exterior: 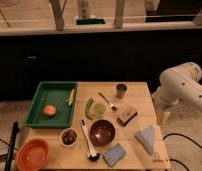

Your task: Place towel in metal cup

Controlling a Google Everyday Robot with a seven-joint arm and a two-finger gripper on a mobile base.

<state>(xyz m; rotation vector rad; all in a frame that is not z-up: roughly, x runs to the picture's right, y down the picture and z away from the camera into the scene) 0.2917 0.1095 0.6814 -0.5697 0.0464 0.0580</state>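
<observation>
The metal cup (121,90) stands upright near the far edge of the wooden table (136,92), right of centre. The towel (146,138) is a pale grey-blue folded piece lying near the table's right front corner. My white arm (181,82) comes in from the right and bends down beside the table's right edge. The gripper (164,116) hangs well above table height there, just off the edge, above and right of the towel and apart from it. It holds nothing that I can see.
A green tray (40,117) at the left holds an orange fruit (49,110). Also on the table are a brown brush (126,115), fork (108,101), green cup (97,109), dark bowl (102,132), small bowl (69,137), orange bowl (33,154), spoon (89,145) and blue sponge (114,154).
</observation>
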